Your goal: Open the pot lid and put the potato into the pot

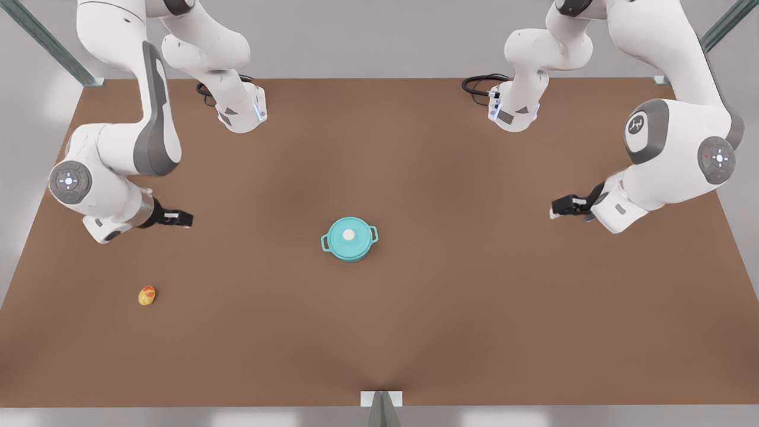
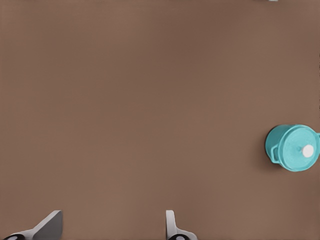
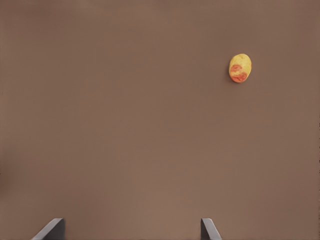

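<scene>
The teal pot (image 1: 354,255) stands near the table's middle, its two loop handles showing. The pot lid (image 1: 344,230), with its white knob, sits shut on it. In the left wrist view the pot (image 2: 273,148) and the pot lid (image 2: 295,145) appear far from the fingers. The potato (image 1: 147,295), yellow with red-orange patches, lies on the table toward the front view's left; the right wrist view shows the potato (image 3: 240,67) too. My right gripper (image 1: 182,218) (image 3: 130,231) hovers open behind the potato. My left gripper (image 1: 556,207) (image 2: 111,229) hovers open, well off to the front view's right of the pot.
The brown table (image 1: 462,308) carries both arm bases (image 1: 242,110) (image 1: 513,110) along its far edge, each with a black cable. A grey bracket (image 1: 381,398) sits at the middle of the near edge.
</scene>
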Controlling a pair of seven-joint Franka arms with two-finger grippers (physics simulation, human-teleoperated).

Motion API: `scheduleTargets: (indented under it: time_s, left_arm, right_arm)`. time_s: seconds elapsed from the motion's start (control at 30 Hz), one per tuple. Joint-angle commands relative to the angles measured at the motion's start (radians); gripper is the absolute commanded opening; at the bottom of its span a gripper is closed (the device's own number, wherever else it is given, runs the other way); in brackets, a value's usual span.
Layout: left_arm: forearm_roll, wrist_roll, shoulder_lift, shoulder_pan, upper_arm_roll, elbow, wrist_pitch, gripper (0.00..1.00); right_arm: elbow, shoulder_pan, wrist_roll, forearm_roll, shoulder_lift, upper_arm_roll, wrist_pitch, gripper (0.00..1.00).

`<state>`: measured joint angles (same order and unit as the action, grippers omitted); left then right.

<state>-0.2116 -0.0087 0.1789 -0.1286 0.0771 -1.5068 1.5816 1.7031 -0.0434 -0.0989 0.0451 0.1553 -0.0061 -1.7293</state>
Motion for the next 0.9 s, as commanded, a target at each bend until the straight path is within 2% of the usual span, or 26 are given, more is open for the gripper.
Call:
scheduleTargets:
  time_s: [0.0, 0.1, 0.13, 0.2, 0.23, 0.33, 0.4, 0.53, 0.6, 0.67, 0.7, 0.87]
  left_arm:
    - [-0.005, -0.007, -0.001, -0.002, 0.000, 0.000, 0.057, 1.00]
    - [0.052, 0.003, -0.009, -0.016, -0.017, -0.009, 0.038, 1.00]
    - [0.058, -0.011, -0.009, -0.017, -0.058, -0.007, 0.038, 1.00]
    - [0.141, -0.189, -0.001, -0.019, -0.275, -0.007, 0.041, 1.00]
    - [0.159, -0.335, 0.011, -0.060, -0.346, -0.012, 0.041, 1.00]
    - [0.244, -0.810, 0.094, -0.348, -0.347, -0.012, 0.093, 1.00]
    - [0.242, -1.044, 0.192, -0.427, -0.347, -0.013, 0.258, 1.00]
    - [0.299, -1.113, 0.295, -0.457, -0.341, -0.001, 0.362, 1.00]
    - [0.302, -1.189, 0.367, -0.456, -0.336, 0.033, 0.486, 1.00]
    - [0.314, -1.199, 0.450, -0.456, -0.336, 0.140, 0.492, 1.00]
    - [0.344, -1.199, 0.473, -0.457, -0.336, 0.149, 0.506, 1.00]
    - [0.380, -1.225, 0.553, -0.517, -0.338, 0.201, 0.598, 1.00]
  right_arm:
    - [-0.002, 0.005, -0.028, 0.067, 0.000, -0.002, -0.162, 1.00]
    - [-0.002, 0.007, -0.028, 0.073, 0.007, -0.006, -0.162, 1.00]
    - [-0.002, 0.007, -0.028, 0.075, 0.016, -0.005, -0.162, 1.00]
    - [-0.002, 0.010, -0.027, 0.075, 0.076, -0.008, -0.176, 1.00]
    - [-0.005, 0.013, -0.028, 0.124, 0.124, -0.011, -0.182, 1.00]
    - [-0.086, 0.056, -0.033, 0.111, 0.248, -0.018, -0.231, 1.00]
    - [-0.086, 0.106, -0.025, 0.081, 0.274, -0.017, -0.303, 1.00]
    - [-0.138, 0.184, -0.021, 0.047, 0.391, -0.014, -0.337, 1.00]
    - [-0.138, 0.215, -0.019, 0.033, 0.440, -0.008, -0.388, 1.00]
    - [-0.137, 0.235, -0.019, 0.033, 0.475, 0.001, -0.457, 1.00]
    - [-0.138, 0.263, -0.019, 0.038, 0.494, 0.029, -0.469, 1.00]
    - [-0.135, 0.289, 0.077, 0.041, 0.561, 0.031, -0.552, 1.00]
